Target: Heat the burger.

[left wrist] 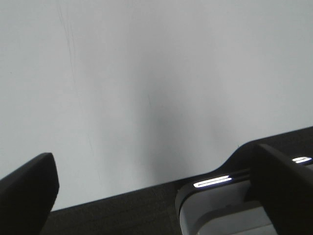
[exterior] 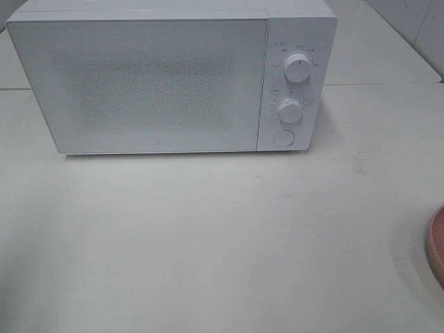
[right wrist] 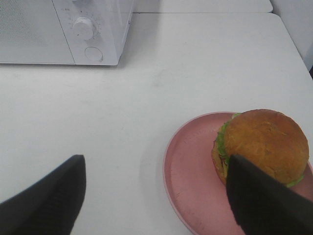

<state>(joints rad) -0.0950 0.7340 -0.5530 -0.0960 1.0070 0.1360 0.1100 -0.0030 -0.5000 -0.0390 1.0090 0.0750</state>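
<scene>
From the high camera, a white microwave (exterior: 173,76) sits at the back of the pale desk (exterior: 208,243), door shut, with two round knobs (exterior: 297,68) stacked on its control panel and a round button (exterior: 284,137) below them. Well off to the microwave's right, at the desk's near corner, just a sliver of the pink plate (exterior: 436,246) shows, and neither arm is in this shot. Over to the left wrist camera: the left claw (left wrist: 146,196) stands wide open, its two dark fingers (left wrist: 27,193) far apart with nothing between them, hanging over bare pale surface and touching nothing; a dark strip and a grey-white piece of equipment (left wrist: 215,208) lie beneath it. Now the right wrist camera: the right claw (right wrist: 156,196) is spread wide too, empty, gripping nothing. The burger (right wrist: 261,147) sits on the pink plate, toward the rim farther from the microwave. One finger (right wrist: 264,205) overlaps the burger's near edge in the picture, though I cannot tell whether it actually touches; the other hangs over bare desk.
</scene>
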